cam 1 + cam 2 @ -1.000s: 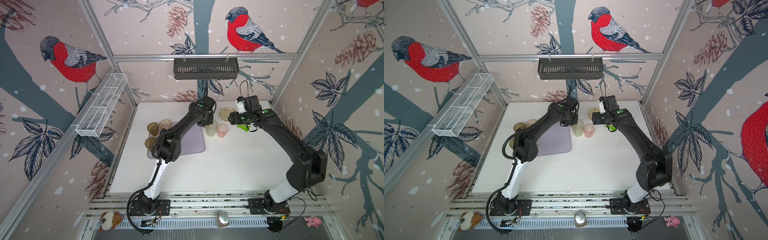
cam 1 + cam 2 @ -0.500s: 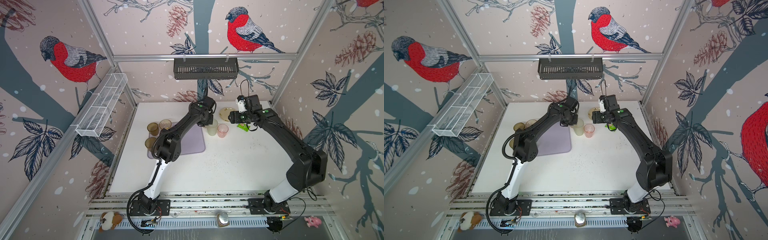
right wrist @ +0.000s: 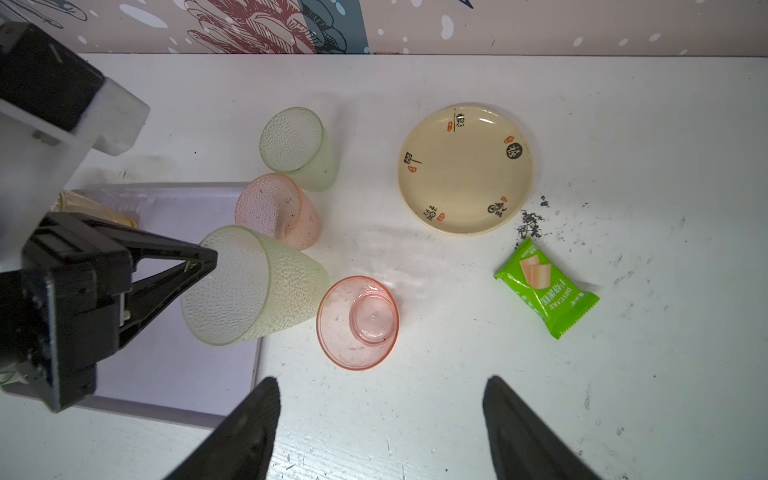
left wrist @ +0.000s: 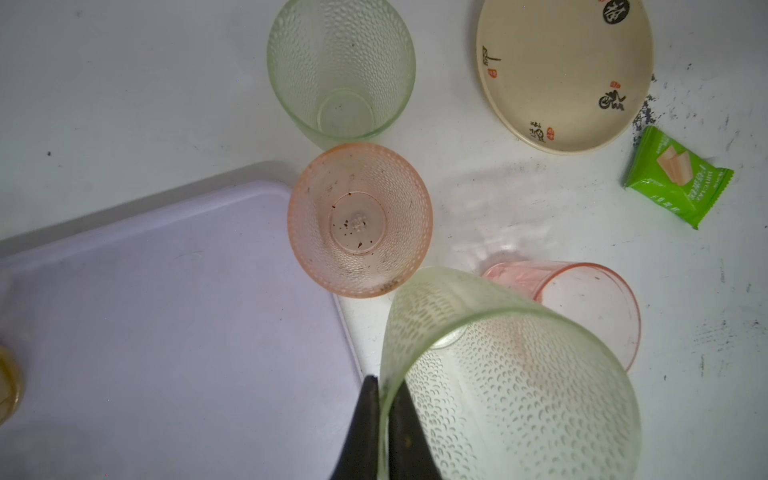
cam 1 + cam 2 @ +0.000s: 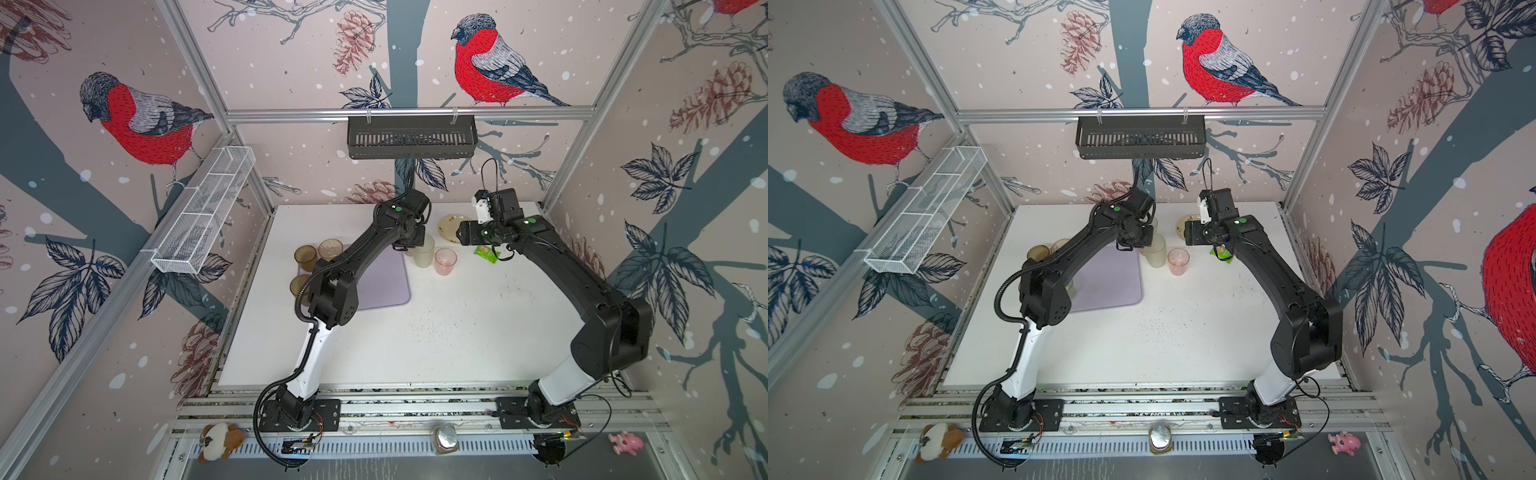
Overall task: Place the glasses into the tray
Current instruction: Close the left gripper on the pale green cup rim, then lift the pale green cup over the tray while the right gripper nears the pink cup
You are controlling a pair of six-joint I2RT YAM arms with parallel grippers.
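Observation:
My left gripper (image 4: 384, 388) is shut on the rim of a pale greenish dimpled glass (image 4: 507, 374), one finger inside and one outside. The glass (image 3: 253, 286) is tilted at the right edge of the lilac tray (image 4: 166, 311), and shows in a top view too (image 5: 424, 251). Beside it stand a smooth pink glass (image 3: 357, 322), a dimpled pink glass (image 4: 359, 220) and a green-tinted glass (image 4: 340, 70), all on the table. Two brown glasses (image 5: 305, 255) and an amber one (image 5: 300, 284) stand at the tray's left. My right gripper (image 3: 380, 386) hangs open over bare table near the smooth pink glass.
A cream plate (image 3: 465, 168) and a green snack packet (image 3: 546, 289) lie right of the glasses, with dark specks around them. A black slotted basket (image 5: 411, 137) hangs on the back wall. A white wire basket (image 5: 203, 212) hangs on the left wall.
The left jaws have closed the last bit on the glass rim. The left arm is lifting; the right arm and the other glasses stay about where they were.

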